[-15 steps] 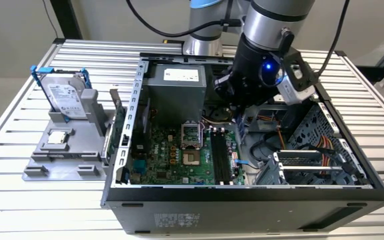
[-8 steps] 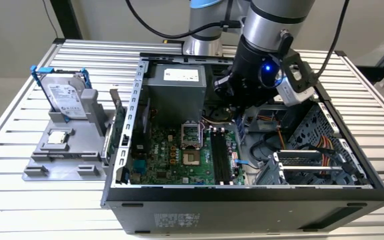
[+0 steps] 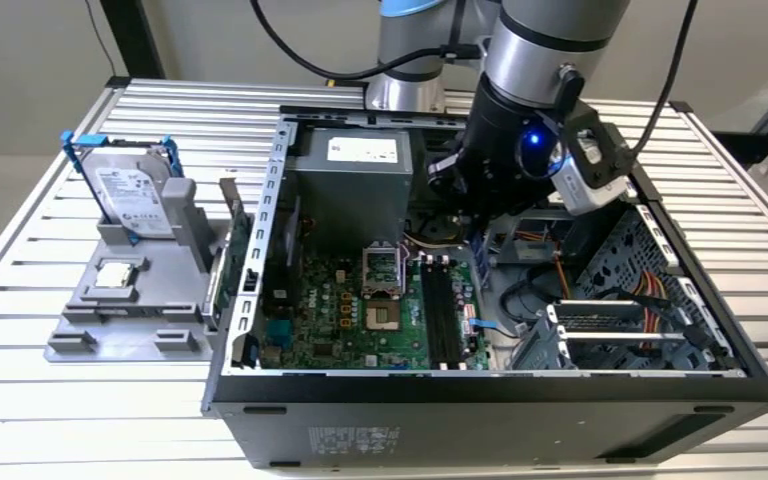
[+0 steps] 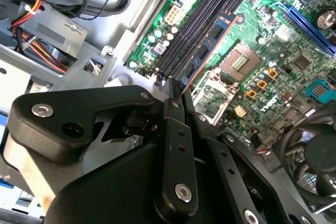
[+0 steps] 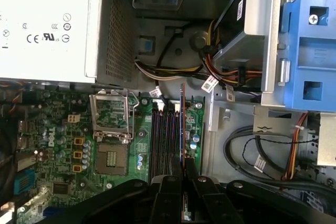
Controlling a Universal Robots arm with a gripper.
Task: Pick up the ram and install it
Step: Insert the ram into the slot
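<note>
The black two-fingered pincer (image 4: 176, 95) is down inside the open dark metal computer case (image 3: 491, 385), and it is clamped on the ram (image 4: 207, 43), a long thin circuit-board stick with black chips that it holds near its middle. In the first wrist view the ram (image 5: 182, 124) shows edge-on as a thin line that runs out from between the black fingers (image 5: 173, 174) over the black memory slots (image 5: 164, 137) of the green motherboard (image 5: 63, 145). In the second wrist view the stick lies along these slots (image 4: 197, 22), at the side nearest the square silver processor socket (image 4: 241, 61).

My judgement is that the picking part is done, since the stick is already in the grip and brought to the slots. The installing is not finished: the pincer is closed on the stick, and I cannot tell if the board already sits in a slot or is only just above it.

Outside the case, on the ribbed metal surface (image 3: 37, 200), the silver hard drive in a blue frame (image 3: 124, 185) stands in a grey holder (image 3: 124, 310), well apart from the work
</note>
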